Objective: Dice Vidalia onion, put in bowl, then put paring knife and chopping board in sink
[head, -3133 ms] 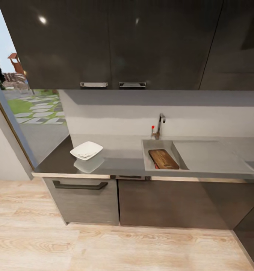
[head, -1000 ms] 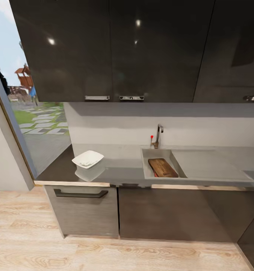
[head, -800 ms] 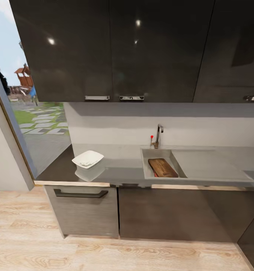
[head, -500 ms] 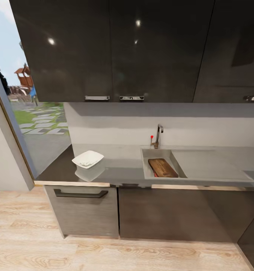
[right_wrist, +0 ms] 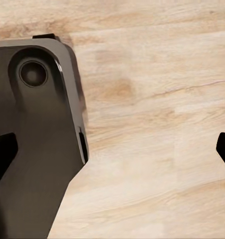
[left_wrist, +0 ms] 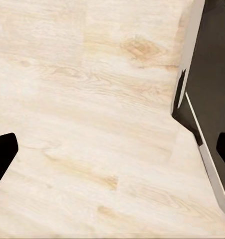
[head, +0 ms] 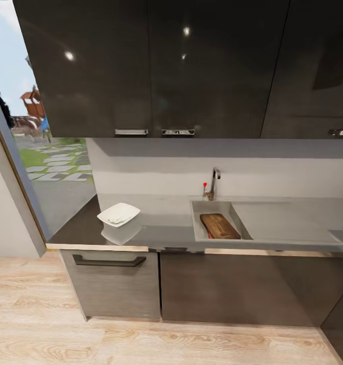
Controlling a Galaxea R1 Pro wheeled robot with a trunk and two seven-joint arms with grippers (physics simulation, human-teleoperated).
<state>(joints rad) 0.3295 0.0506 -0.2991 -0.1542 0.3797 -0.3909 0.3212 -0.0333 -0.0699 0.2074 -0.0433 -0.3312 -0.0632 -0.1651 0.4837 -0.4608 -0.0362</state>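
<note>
Head view over a kitchen run: long grey glossy tabletop above dark cabinet fronts, with dark glossy wall cupboards overhead. Steel sink set into the tabletop toward the right, flat drainboard beside it, curved chrome tap with a red knob at the back edge. Dark brown chopping board lying inside the basin, tilted slightly. Sliver of red along the board's left edge, likely the paring knife, too small to confirm. White squarish bowl resting on the tabletop well to the left of the sink, its reflection just below it; pale contents inside, not identifiable. Window at far left showing grass and paving stones. Light wooden floor in front of the cabinets.

Left wrist view: left claw open, 2 dark fingertips wide apart at the frame edges, hanging over wooden floor beside a dark part of the robot base. Right wrist view: right claw likewise open, gripping nothing, above floor and a dark rounded base piece.
</note>
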